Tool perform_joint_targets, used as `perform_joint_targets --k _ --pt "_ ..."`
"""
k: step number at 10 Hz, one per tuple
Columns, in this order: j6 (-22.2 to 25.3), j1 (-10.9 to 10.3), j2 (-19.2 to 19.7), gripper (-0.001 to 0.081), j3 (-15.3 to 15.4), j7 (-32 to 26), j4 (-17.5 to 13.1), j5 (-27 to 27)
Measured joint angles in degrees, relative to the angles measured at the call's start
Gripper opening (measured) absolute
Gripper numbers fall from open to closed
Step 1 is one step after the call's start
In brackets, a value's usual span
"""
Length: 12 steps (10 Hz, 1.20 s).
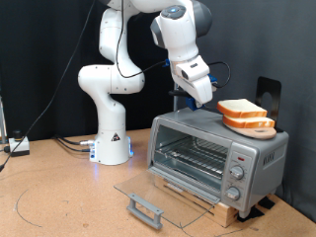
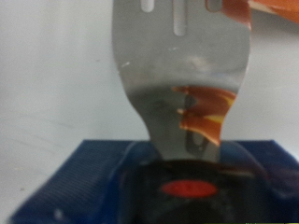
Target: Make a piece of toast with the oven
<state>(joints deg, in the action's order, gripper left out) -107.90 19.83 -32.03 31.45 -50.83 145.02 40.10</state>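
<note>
At the near edge of the wooden desk (image 1: pixel 59 207), the toaster oven's (image 1: pixel 217 158) glass door (image 1: pixel 158 193) lies dropped fully open, its grey bar handle (image 1: pixel 145 208) resting on the desk surface. Behind the door, the oven cavity stands open with the wire rack (image 1: pixel 193 155) visible inside and nothing on it. Two knobs (image 1: pixel 237 171) run down the panel at the oven's end nearer the exterior view's right. The oven sits on a low wooden board (image 1: pixel 212 207), near the desk's right edge as the exterior view shows it.

On the oven's roof, toward the exterior view's right, a round tan plate (image 1: pixel 253 128) carries the two slices of bread (image 1: pixel 242 111), stacked one on the other.

Just beside the plate, toward the exterior view's left and above the roof, hangs the gripper (image 1: pixel 200 94) of the white Franka arm (image 1: pixel 117 69). The wrist view shows a metal spatula (image 2: pixel 182 65) with slots in its blade running out from the hand, its shiny surface reflecting orange, and the bread's orange crust (image 2: pixel 276 7) at the picture's corner. The fingers themselves are closed on the spatula's handle.

Farther back, the arm's base (image 1: pixel 112 148) stands toward the desk's far left, with cables (image 1: pixel 69 143) trailing from it.
</note>
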Motion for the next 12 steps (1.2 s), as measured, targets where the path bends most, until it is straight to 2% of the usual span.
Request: perform_joint_targets --k 4,8,12 --pt "-5.17 0.89 3.21 0.0395 0.72 1.31 -1.78 -0.08" --pt "-7.40 1.73 6.82 0.0395 1.25 1.88 -4.30 -0.55" --pt "-7.94 2.11 8.63 0.0395 2.15 3.38 -5.02 -3.56"
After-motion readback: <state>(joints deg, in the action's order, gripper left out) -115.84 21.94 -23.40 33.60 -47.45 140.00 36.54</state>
